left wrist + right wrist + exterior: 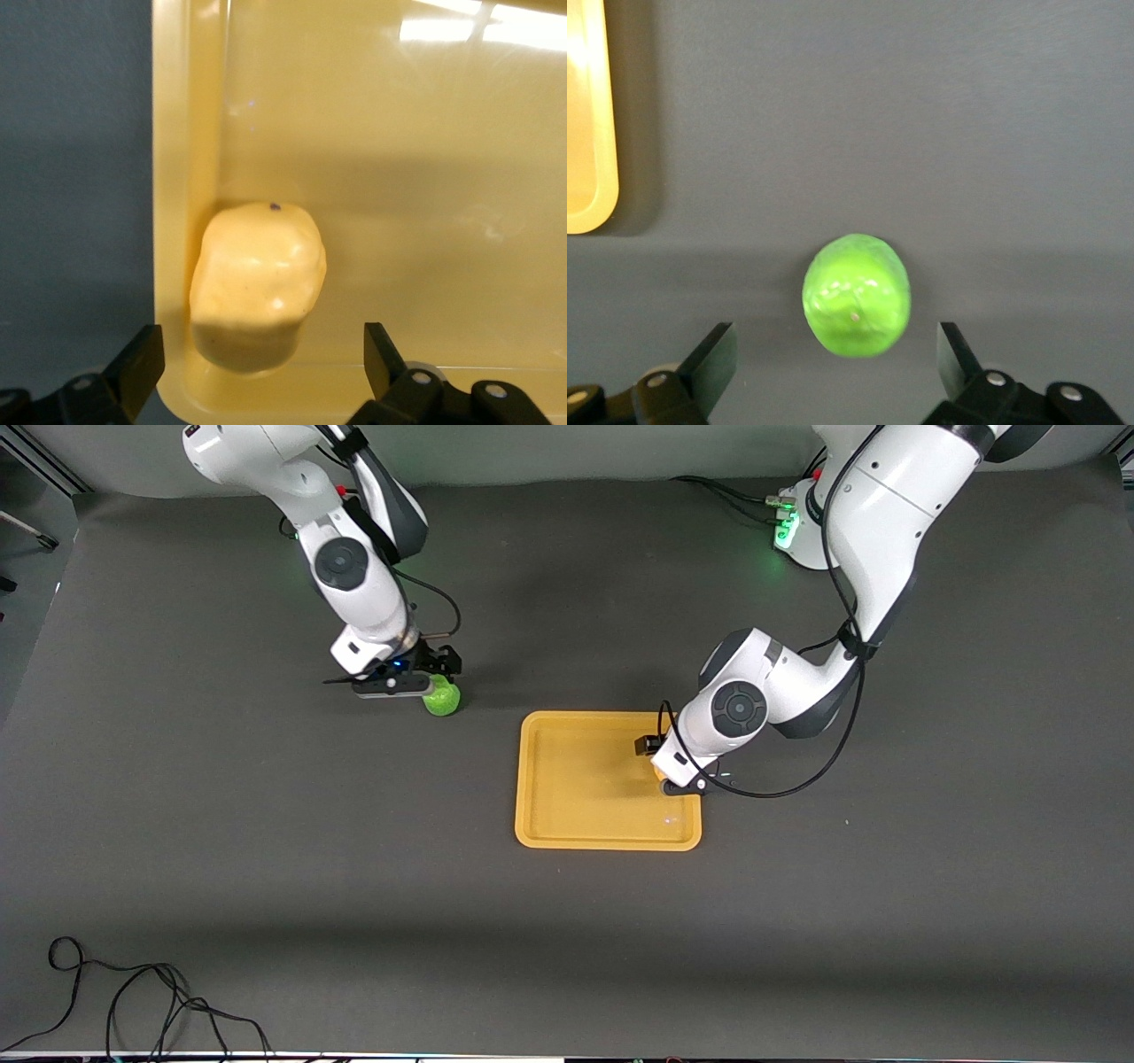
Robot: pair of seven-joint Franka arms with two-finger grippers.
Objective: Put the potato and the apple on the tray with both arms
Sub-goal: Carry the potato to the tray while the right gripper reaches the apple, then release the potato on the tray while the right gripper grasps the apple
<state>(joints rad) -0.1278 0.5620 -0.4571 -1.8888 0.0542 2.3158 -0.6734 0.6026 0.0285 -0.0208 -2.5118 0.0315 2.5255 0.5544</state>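
While the dark table (266, 850) carries everything, the job stands at its midpoint, as I judge it: one item delivered, one not yet lifted. The tray (576, 824) lies near the middle of the table, toward the left arm's end. The left arm (877, 540) reaches down over the tray's rim on its own side, and the left hand (264, 354) hovers there with its fingers (142, 359) spread wide and touching nothing. The potato (257, 288) rests inside the tray, tucked against the rim wall near a corner, so its part looks finished.

The right arm (354, 576) is lowered toward the right arm's end of the table, well apart from the tray. The right hand (833, 359) is likewise spread, its fingers (713, 359) still well above the apple (857, 295), which sits on the bare table, ungripped.

Next, the right hand would need to sink a good way, close on the apple's rounded sides, and carry it to the tray; the left should lift clear.
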